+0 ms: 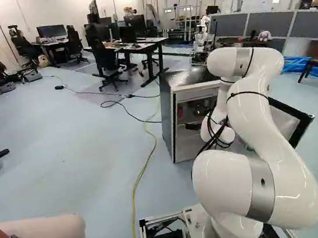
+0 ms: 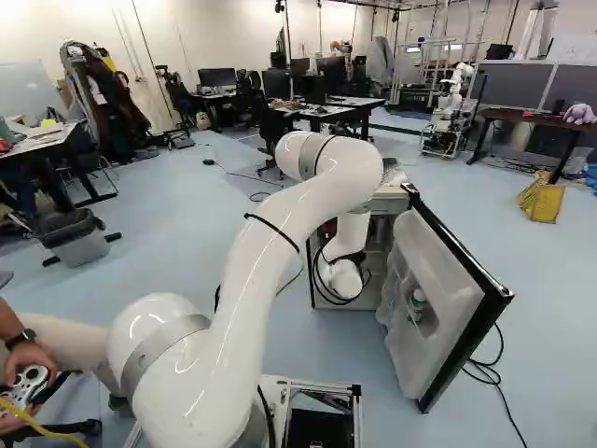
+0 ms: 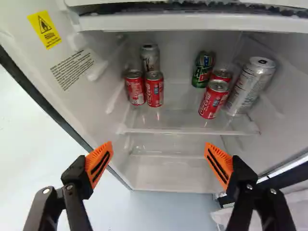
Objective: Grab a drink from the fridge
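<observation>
In the wrist view my gripper [image 3: 159, 164] stands wide open, nothing between its orange pads; the base views largely hide it behind the arm's wrist. Ahead of it is the open fridge [image 1: 175, 123]. On its glass shelf [image 3: 192, 130], two red cans [image 3: 135, 87] [image 3: 154, 89] stand side by side with a silvery can [image 3: 150, 58] behind them. Apart from these, a front red can [image 3: 213, 99], another red can [image 3: 222, 75] behind it, a green can [image 3: 203, 70] and a tall silver can [image 3: 251, 85] form a second group.
The fridge door [image 2: 466, 308] stands swung out to the right of the arm, with a bottle [image 2: 417, 301] in its rack. A yellow cable [image 1: 142, 171] lies on the floor left of the fridge. Another robot [image 2: 451, 112] stands far back. A person's hand holds a controller [image 2: 26, 385] beside the base.
</observation>
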Controlling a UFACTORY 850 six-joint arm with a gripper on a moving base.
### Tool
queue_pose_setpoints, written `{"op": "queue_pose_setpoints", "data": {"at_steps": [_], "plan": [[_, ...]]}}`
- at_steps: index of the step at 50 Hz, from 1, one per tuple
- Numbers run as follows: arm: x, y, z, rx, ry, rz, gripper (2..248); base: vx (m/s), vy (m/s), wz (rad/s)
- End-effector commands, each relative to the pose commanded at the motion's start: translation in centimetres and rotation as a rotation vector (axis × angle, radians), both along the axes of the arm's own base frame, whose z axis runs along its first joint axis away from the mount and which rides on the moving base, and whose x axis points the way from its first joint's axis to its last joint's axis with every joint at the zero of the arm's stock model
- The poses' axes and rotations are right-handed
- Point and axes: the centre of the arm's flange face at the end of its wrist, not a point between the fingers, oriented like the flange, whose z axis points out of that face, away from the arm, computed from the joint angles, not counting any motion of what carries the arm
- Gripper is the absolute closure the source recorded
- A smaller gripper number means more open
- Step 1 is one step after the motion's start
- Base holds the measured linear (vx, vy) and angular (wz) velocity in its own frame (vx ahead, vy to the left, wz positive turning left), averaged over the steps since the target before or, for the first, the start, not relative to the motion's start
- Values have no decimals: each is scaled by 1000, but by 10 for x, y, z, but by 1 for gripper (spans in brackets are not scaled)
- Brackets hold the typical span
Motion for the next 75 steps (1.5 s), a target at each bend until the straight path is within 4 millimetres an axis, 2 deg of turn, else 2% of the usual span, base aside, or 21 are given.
{"op": "queue_pose_setpoints", "data": {"at_steps": [23, 75], "plan": [[-9, -12, 1, -6, 17, -149, 3, 0, 0, 0], [-6, -13, 0, -9, 13, -154, 3, 0, 0, 0]]}}
